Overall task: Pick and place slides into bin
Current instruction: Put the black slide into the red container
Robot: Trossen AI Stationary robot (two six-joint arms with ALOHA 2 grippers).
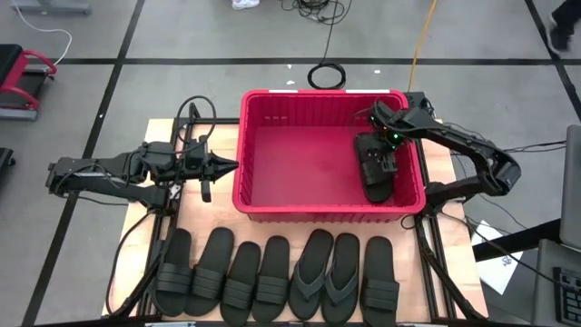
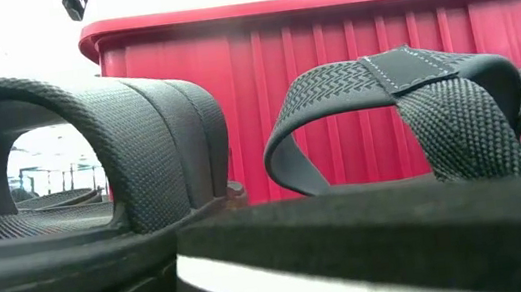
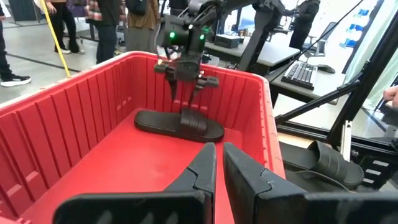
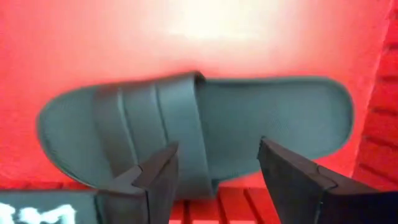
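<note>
The left pincer (image 1: 229,166) waits just outside the bin's (image 1: 272,205) left wall, fingers pressed together. Seven slides (image 1: 277,277) lie in a row on the tabletop (image 1: 165,130) in front. The right pincer (image 1: 385,164), fingers spread, hangs over one slide (image 1: 376,182) lying in the bin's right side.

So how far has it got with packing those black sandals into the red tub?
One black rubber sandal already lies inside the bright red plastic tub. The right gripper hovers just above it with jaws open, apparently having let go. The left gripper waits shut at the tub's side. Seven sandals remain lined up on the table, so it's early.
</note>
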